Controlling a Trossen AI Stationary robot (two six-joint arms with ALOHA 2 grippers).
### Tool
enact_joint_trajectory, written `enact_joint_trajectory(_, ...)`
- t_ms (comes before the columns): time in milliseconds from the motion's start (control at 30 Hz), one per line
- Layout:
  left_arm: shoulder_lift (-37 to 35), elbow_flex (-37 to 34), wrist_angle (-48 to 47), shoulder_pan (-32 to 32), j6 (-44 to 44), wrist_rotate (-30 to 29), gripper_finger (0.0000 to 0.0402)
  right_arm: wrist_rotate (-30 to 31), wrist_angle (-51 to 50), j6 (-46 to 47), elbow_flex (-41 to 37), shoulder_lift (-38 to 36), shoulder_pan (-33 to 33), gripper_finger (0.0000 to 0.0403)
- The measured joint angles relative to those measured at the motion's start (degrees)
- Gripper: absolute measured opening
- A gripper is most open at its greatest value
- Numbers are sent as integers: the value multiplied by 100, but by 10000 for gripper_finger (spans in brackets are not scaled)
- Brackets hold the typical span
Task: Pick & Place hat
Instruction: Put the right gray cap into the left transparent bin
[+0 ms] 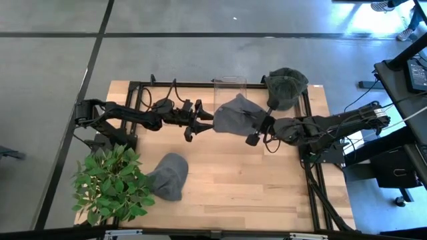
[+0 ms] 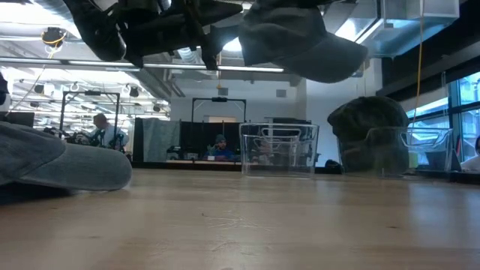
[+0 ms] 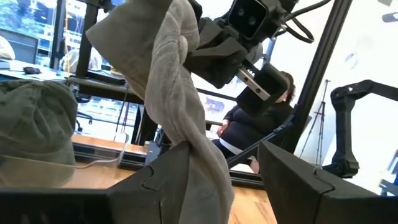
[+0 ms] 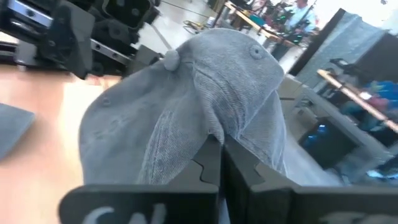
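A grey cap [image 1: 235, 115] hangs in the air over the table's middle, between my two grippers; the low view shows the cap [image 2: 300, 37] well above the wood, brim out. My right gripper [image 1: 253, 123] comes from the table's right and is shut on it. My left gripper [image 1: 205, 123] comes from the left and is open, its fingers [image 3: 168, 180] standing on either side of a twisted, hanging part of the cap [image 3: 180, 112]. The right wrist view shows the cap's crown [image 4: 186, 106] with its top button. My right gripper is pinched on a fold of the cap's cloth [image 4: 211, 134] at the side toward the table's right, coming about level from the right. The cap is lifted clear of the table. My left gripper: the hanging cloth [image 3: 199, 162] lies close to one finger; whether it touches, I cannot tell.
A second grey hat [image 1: 170, 175] lies on the table near the front left, beside a green plant [image 1: 110, 183]. A clear box [image 1: 230, 83] stands at the far edge. A dark green hat [image 1: 287, 87] sits on another clear container at the far right. People sit beyond the table.
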Motion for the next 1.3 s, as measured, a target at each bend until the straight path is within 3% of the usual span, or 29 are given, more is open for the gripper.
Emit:
enact_joint_trajectory(200, 0, -1, -4, 43, 45, -230, 195, -265, 104, 64, 0, 17, -1, 3)
enact_joint_trajectory(400, 0, 0, -94, 45, 368, -1019, 195, -484, 141, 58, 0, 48, -1, 3)
enact_joint_trajectory(1167, 0, -1, -7, 39, 560, -839, 161, -573, 470, -189, 0, 262, -169, 3)
enact_joint_trajectory(1300, 0, 0, -7, 39, 562, -815, 132, -541, 474, -218, 0, 282, -169, 3)
